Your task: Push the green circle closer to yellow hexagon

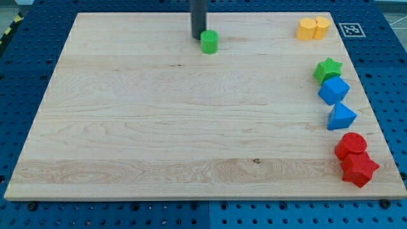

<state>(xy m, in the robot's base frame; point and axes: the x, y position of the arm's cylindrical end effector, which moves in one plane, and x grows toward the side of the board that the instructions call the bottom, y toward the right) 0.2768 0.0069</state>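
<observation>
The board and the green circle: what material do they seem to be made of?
The board looks like pale wood with a matte finish: long grain lines and a small dark knot show. The green circle, just right of my tip, looks like plastic or painted material: uniform colour, no grain. Which one, I cannot tell.

The board (159,114) is pale, smooth, matt grained wood; the green circle (209,42) looks matt plastic.

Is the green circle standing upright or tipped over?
Upright: the green circle shows its flat round top, resting on the board. My tip is at its left.
</observation>
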